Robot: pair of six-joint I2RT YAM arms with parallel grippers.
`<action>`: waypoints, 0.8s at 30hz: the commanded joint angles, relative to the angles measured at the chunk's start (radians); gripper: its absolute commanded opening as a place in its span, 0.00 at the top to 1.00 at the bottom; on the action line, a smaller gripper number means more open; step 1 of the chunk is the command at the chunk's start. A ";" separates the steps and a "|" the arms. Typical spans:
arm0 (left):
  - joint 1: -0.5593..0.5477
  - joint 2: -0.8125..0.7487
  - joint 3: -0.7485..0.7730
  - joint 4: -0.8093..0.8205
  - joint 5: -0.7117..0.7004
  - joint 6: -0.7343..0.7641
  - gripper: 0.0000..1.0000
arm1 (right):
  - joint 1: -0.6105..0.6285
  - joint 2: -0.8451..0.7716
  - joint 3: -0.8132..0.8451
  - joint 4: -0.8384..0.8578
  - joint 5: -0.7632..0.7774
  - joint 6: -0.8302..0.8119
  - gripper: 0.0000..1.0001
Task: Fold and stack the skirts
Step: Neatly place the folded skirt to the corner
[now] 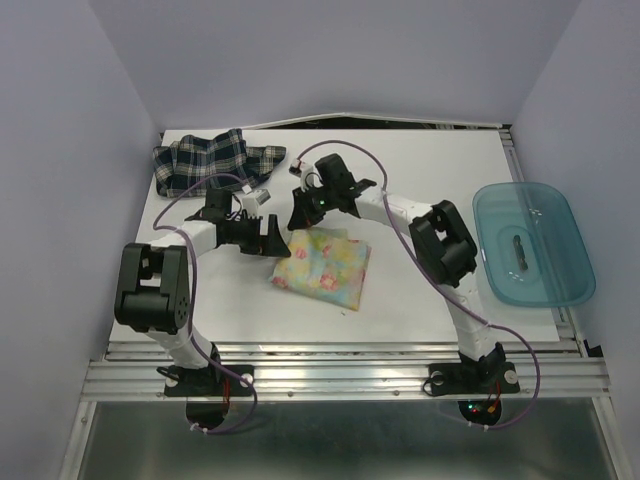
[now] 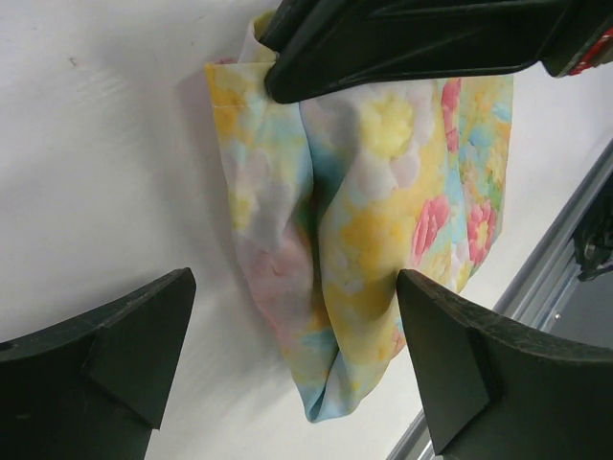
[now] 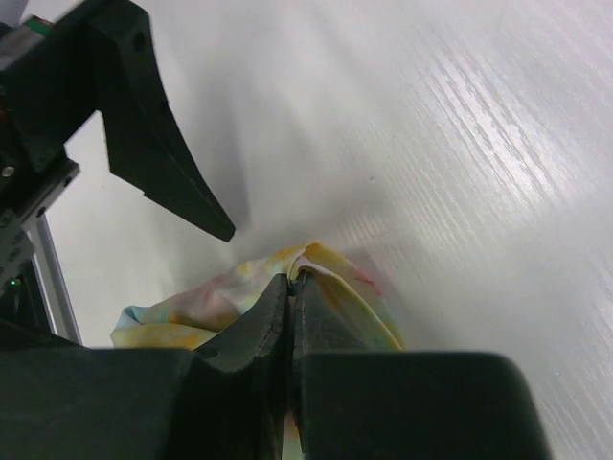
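Note:
The pastel yellow-blue flowered skirt (image 1: 322, 268) lies folded on the white table (image 1: 420, 180) in the middle. My right gripper (image 1: 298, 218) is at its far left corner, jaws shut on a pinch of the flowered skirt's (image 3: 206, 295) edge, as the right wrist view shows (image 3: 290, 280). My left gripper (image 1: 280, 243) hovers just left of that corner. In the left wrist view it stands wide open (image 2: 297, 335), with the flowered skirt (image 2: 383, 192) lying below between the fingers, untouched. The dark plaid skirt (image 1: 215, 160) lies rumpled at the far left.
A translucent teal plastic bin (image 1: 532, 242) sits at the table's right edge. Purple cables loop over both arms. Metal rails (image 1: 340, 375) run along the near edge, and grey walls close in on the left, back and right.

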 commanded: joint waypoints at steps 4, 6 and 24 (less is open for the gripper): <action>0.002 0.082 0.012 0.124 0.146 -0.020 0.01 | 0.010 -0.088 -0.013 0.078 -0.043 0.010 0.99; 0.002 0.112 0.031 0.124 0.176 -0.014 0.01 | 0.010 -0.092 -0.016 0.076 -0.046 0.009 0.99; -0.004 0.138 -0.036 0.291 0.239 -0.164 0.07 | 0.010 -0.045 0.050 0.087 0.046 0.052 0.99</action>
